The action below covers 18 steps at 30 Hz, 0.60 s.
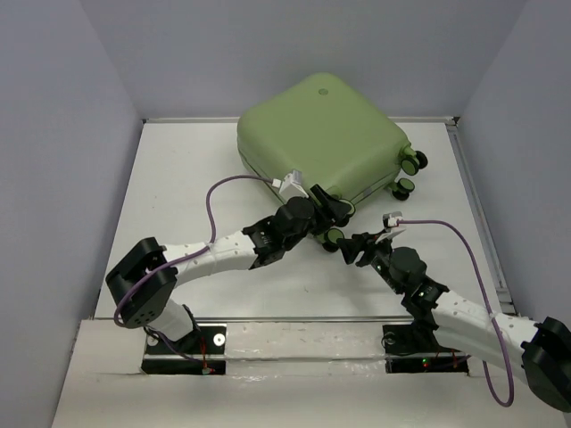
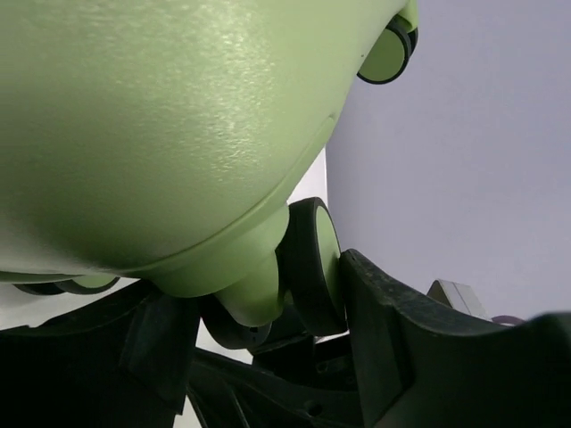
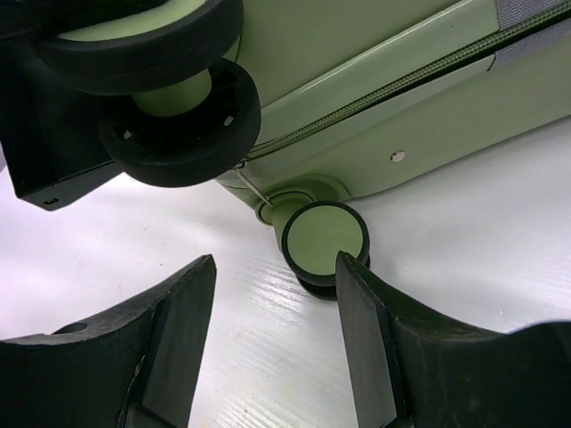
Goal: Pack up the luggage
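from above, the luggage (image 1: 321, 134) lies shut on the far middle of the table (image 1: 178, 196), emblem side up, wheels toward the right and near side. the left gripper (image 1: 328, 212) is at its near wheel corner, and the right gripper (image 1: 352, 242) sits just beside it, above the table

in the left wrist view, the green shell fills the upper left of the frame and a caster (image 2: 312, 263) sits between the fingers, touching the right one. i cannot tell whether the jaws actually clamp it

in the right wrist view, the jaws are spread apart and grasping nothing, with a second caster (image 3: 324, 236) just ahead of the gap. the zip (image 3: 401, 85) runs closed along the visible seam

no loose items show, so the filling and closing look done. what seems left is shifting or standing the case
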### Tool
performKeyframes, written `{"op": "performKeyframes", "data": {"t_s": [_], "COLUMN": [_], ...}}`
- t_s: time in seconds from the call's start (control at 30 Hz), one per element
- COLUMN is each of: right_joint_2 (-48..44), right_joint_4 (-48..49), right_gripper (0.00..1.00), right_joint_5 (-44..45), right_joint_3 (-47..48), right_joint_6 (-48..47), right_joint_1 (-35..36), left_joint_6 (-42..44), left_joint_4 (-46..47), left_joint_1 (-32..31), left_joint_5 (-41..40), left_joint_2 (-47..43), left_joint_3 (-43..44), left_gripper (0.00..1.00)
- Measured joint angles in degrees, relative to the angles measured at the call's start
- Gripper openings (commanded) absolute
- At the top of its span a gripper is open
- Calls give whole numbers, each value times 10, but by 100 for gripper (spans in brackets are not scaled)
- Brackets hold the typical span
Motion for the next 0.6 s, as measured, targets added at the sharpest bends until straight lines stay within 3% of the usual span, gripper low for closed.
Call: {"op": "performKeyframes", "data": {"t_s": [0.13, 0.17, 0.27, 0.33, 0.37, 0.47, 0.6], "right_joint_2": [2, 4, 12, 22, 29, 55, 129], "right_joint_4": [1, 3, 4, 16, 29, 69, 176], "right_gripper": [62, 62, 61, 56, 47, 34, 37], "right_joint_5": [0, 0, 1, 6, 10, 17, 10], "right_joint_3": [0, 0, 0, -3, -9, -24, -34], "right_joint_6": [0, 0, 2, 2, 2, -7, -38], "right_joint_1": [0, 0, 0, 0, 0, 0, 0], "left_joint_6": [-26, -29, -33, -35, -35, -34, -31], "left_joint_4": [23, 30, 46, 73, 90, 106, 113], "left_joint_1": [0, 0, 0, -1, -2, -3, -4], "left_joint_5": [-5, -6, -8, -9, -11, -12, -11], "left_joint_2": [2, 2, 3, 3, 3, 3, -1], "left_joint_3": [-11, -13, -20, -35, -43, -51, -55], "left_gripper": [45, 34, 19, 9, 6, 6, 6]}}
